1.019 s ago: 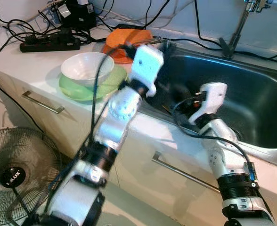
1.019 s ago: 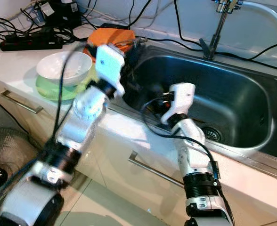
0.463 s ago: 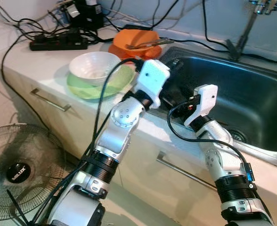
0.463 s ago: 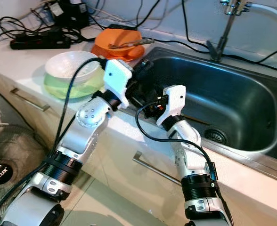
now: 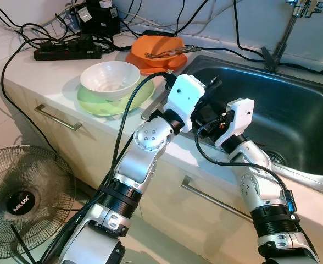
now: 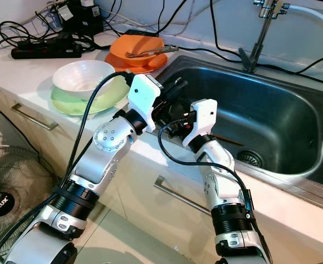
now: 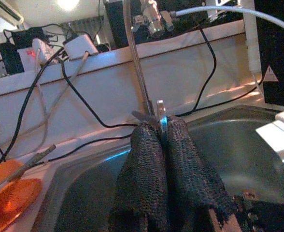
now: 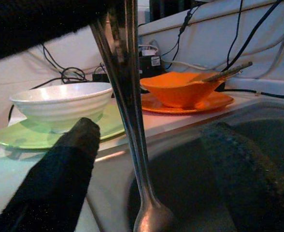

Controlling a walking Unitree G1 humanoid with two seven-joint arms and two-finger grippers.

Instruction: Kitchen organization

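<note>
Left eye view: white bowl (image 5: 109, 79) sits on green plate (image 5: 114, 100).

Your left gripper (image 7: 163, 140) is pulling back from the far left corner of the sink (image 5: 293, 104) toward its near rim, fingers pressed together on a metal utensil (image 8: 132, 121). It is closing in on your right gripper (image 8: 147, 159), whose spread fingers now sit either side of that utensil's handle.

One white bowl (image 5: 109, 78), one green plate (image 5: 93, 99), one orange bowl (image 5: 160, 48), one fan (image 5: 24, 193), one sink (image 5: 310, 118)
</note>
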